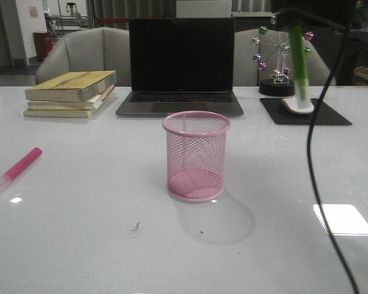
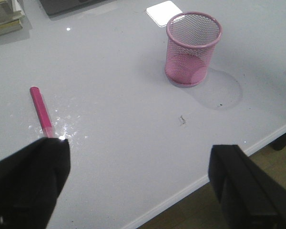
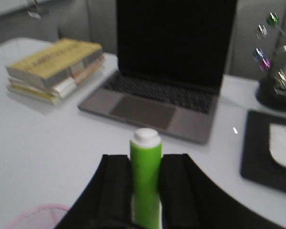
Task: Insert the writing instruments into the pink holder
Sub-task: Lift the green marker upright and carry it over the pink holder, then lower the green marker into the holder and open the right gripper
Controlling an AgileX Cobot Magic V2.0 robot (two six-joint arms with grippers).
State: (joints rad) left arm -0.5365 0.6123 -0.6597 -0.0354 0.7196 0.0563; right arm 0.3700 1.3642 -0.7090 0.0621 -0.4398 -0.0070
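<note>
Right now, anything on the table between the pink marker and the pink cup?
No. Only bare tabletop between the pink marker and the pink cup; the front view shows it.

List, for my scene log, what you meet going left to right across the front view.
pink highlighter → stack of books → laptop → pink holder → green highlighter held in the right gripper, above the mouse pad.

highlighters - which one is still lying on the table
The pink highlighter, flat on the table left of the pink holder. The green highlighter is off the table, clamped in the right tool.
</note>
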